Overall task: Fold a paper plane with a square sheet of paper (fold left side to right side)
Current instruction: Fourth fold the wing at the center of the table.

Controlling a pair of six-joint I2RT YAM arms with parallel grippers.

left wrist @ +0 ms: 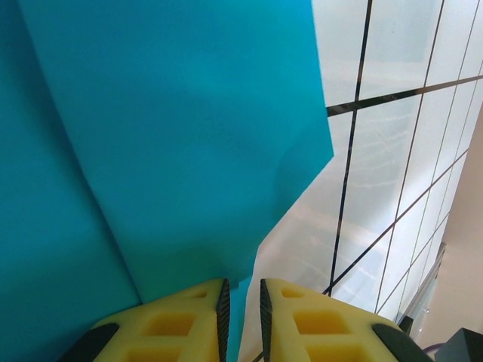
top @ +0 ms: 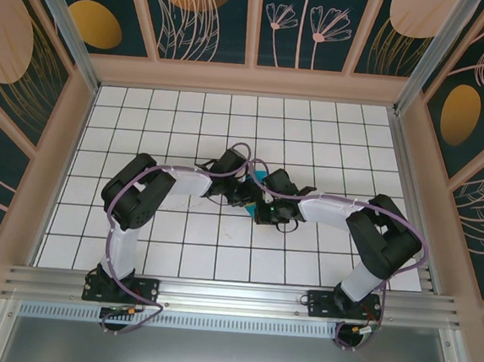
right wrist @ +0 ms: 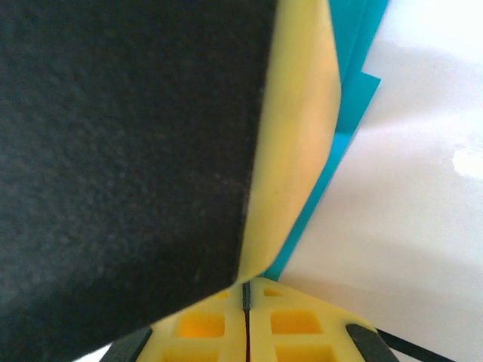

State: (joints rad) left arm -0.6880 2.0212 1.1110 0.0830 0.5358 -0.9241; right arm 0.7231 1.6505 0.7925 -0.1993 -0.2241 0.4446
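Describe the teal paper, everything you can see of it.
The paper is thin, plain teal, unmarked and smooth. It is partly folded: overlapping layers meet along a straight crease, and one pointed corner juts out over the white grid table. Its lower edge runs between the yellow fingers of the left hand, which are slightly apart. From above, a small teal patch shows near the table's middle.

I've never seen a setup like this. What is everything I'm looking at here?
sheet of paper: one, teal-blue, mid-table where the two tools meet
table: one, white with black grid lines, under everything
wall panels: several, dark teal with orange and cream plant drawings, around the table
rail: one, silver, near edge
left arm: one, white and black, reaching to the centre
right arm: one, same colours, reaching to the centre
left tool: one, yellow fingers, partly open at the paper's edge
right tool: one, yellow fingers, shut, beside the paper
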